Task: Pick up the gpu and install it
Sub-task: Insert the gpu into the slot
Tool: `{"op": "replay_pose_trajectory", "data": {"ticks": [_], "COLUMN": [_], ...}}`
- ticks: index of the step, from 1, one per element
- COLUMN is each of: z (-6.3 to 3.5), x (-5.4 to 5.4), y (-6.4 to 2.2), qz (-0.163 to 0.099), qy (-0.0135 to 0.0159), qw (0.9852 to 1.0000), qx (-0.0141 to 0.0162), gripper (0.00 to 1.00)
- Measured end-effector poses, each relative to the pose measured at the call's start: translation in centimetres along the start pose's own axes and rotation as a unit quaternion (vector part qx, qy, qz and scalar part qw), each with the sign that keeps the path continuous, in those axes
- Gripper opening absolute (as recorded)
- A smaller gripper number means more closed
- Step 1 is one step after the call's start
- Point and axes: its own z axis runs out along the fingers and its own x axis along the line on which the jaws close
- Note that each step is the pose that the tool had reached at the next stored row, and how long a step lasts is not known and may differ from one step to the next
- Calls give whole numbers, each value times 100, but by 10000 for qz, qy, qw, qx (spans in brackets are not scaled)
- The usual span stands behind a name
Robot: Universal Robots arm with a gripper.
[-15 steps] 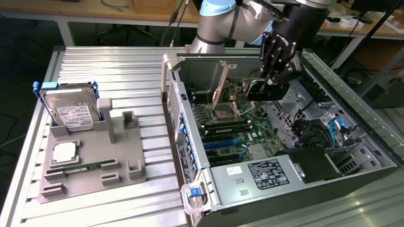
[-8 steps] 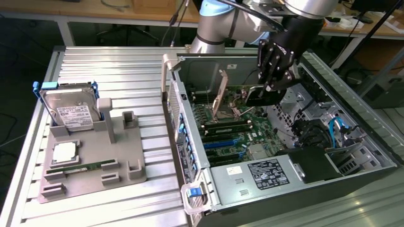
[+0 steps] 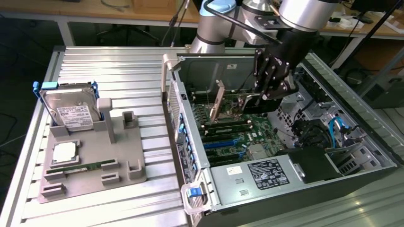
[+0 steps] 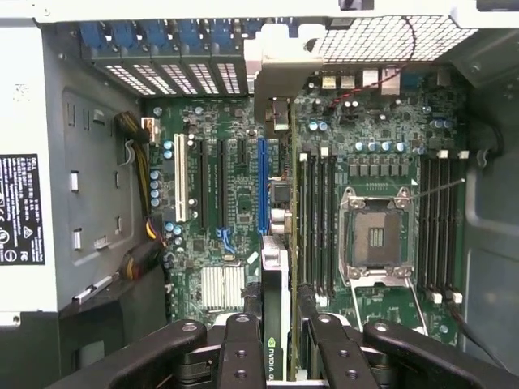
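gpu (image 4: 274, 275): wrist view, item one. I see it edge-on, clamped between the gripper (image 4: 280, 324) fingers, above the motherboard (image 4: 235, 194) and just beside the blue slot (image 4: 261, 186).

Exterior view, item two: the gripper holds the gpu inside the open computer case (image 3: 221, 71), which lies on a ribbed metal table (image 3: 113, 66). A grey fixture (image 3: 94, 156) beside the case carries a hard drive (image 3: 71, 111). Wooden benches (image 3: 75, 9) stand behind.
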Motion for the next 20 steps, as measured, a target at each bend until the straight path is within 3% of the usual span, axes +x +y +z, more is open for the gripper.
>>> {"op": "replay_pose_trajectory", "data": {"ticks": [11, 20], "z": [205, 371], "x": [18, 16], "y": [87, 109], "qz": [-54, -59], "qy": [0, 0], "qw": [10000, 10000], "qx": [1, 1], "gripper": [27, 27]}}
